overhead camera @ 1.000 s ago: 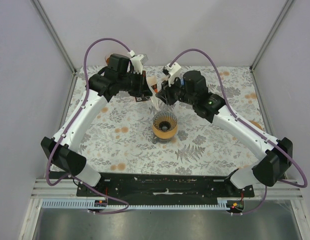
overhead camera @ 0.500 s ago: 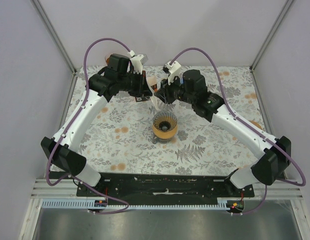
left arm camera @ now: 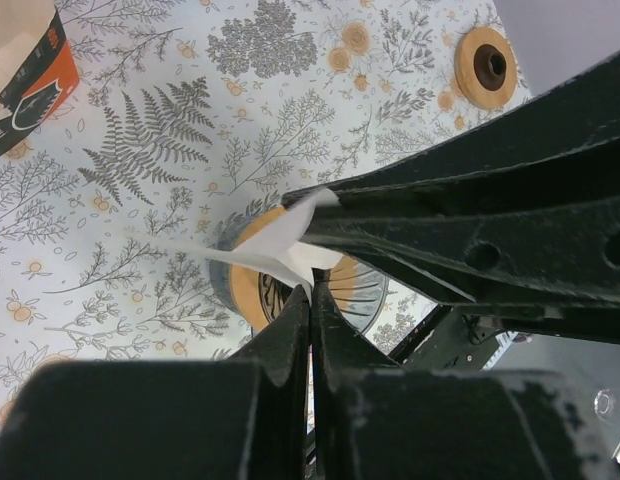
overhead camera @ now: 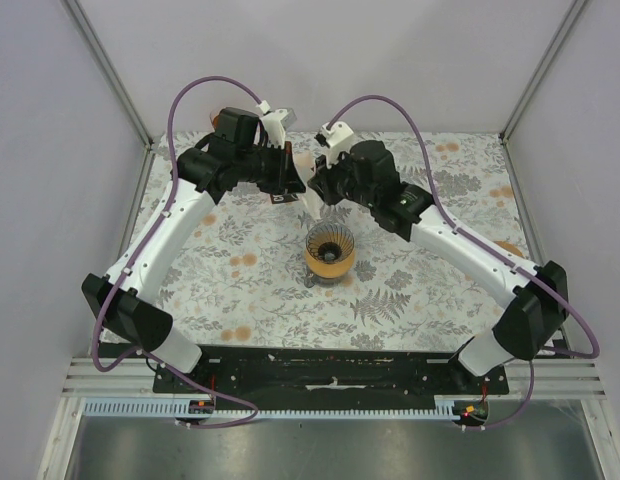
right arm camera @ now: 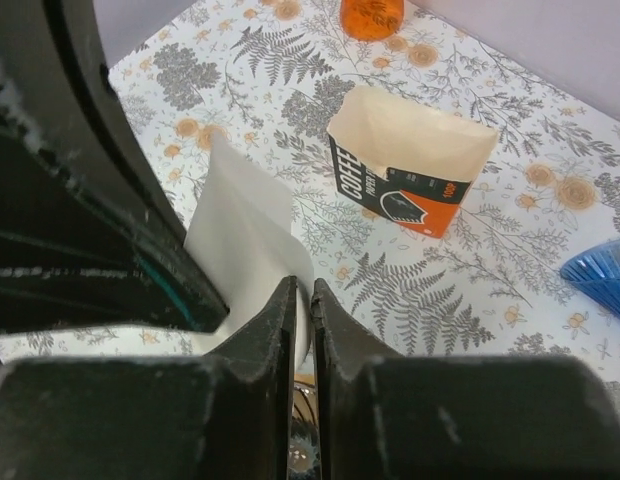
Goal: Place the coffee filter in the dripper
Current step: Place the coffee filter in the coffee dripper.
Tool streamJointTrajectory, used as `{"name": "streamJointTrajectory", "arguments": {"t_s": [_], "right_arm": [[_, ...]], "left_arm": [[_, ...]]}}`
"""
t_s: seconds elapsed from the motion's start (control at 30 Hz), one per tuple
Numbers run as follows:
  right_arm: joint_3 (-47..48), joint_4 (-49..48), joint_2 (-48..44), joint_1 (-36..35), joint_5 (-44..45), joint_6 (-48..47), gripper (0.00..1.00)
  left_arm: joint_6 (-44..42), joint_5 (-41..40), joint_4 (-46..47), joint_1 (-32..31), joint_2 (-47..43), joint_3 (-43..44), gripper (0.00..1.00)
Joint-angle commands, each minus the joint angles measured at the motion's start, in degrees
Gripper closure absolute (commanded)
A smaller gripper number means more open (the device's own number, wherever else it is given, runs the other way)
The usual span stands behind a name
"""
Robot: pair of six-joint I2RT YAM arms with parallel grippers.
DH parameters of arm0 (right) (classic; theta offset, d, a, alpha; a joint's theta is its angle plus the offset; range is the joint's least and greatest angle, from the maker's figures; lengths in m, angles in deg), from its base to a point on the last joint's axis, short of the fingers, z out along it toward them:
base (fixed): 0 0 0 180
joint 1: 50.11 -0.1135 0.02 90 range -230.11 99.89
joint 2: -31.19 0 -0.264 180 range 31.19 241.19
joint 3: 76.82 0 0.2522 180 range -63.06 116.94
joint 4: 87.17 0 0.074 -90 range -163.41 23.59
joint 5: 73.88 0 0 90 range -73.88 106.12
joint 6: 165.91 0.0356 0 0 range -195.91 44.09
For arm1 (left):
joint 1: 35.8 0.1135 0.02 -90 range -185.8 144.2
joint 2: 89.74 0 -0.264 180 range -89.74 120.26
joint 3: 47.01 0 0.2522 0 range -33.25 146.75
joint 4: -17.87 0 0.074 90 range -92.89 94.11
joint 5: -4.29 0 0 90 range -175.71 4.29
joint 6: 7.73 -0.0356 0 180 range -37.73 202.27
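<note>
The dripper [overhead camera: 330, 250] stands upright on the flower-patterned table [overhead camera: 420, 290], about midway between the near and far edges. It has an amber body and a dark ribbed inside.

Just beyond it, and held above the table, is the white coffee filter [right arm camera: 248, 235]. It hangs between the two arms, which meet over the far rim of the dripper. It is not yet in the cone. In the left wrist view its pointed edge lies over the dripper's mouth.

The left gripper [left arm camera: 310, 295] reaches in from the left, its fingers pressed almost together on one corner of the paper. The right gripper [right arm camera: 302, 295] comes in from the right, its fingers likewise pinched shut on the lower edge of the same filter. Both grippers thus hold the one sheet, close beside each other.

Farther back, an open filter pack [right arm camera: 410, 170] in black and orange stands upright on the table. In the right wrist view an orange object [right arm camera: 372, 14] sits beyond the pack and a blue object [right arm camera: 602, 275] shows at the edge of the frame. The left wrist view shows an orange disc [left arm camera: 487, 64] lying flat, well apart from the dripper.
</note>
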Motion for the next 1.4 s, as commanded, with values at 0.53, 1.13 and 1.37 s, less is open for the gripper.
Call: {"name": "streamJointTrajectory", "arguments": {"t_s": [0.53, 1.13, 1.37], "right_arm": [[-2.6, -4.0, -4.0, 1.8, 16.9, -3.0, 1.00], [12.2, -7.4, 9.5, 2.6, 10.5, -1.9, 1.00], [13.3, -13.8, 14.2, 3.8, 11.1, 0.4, 1.00]], "left_arm": [[-11.2, -8.5, -1.5, 0.6, -0.7, -0.5, 0.98], [-23.5, -16.9, 10.4, 2.7, 4.3, 2.5, 0.98], [-44.8, -10.8, 8.1, 5.3, 11.0, 8.5, 0.98]]}}
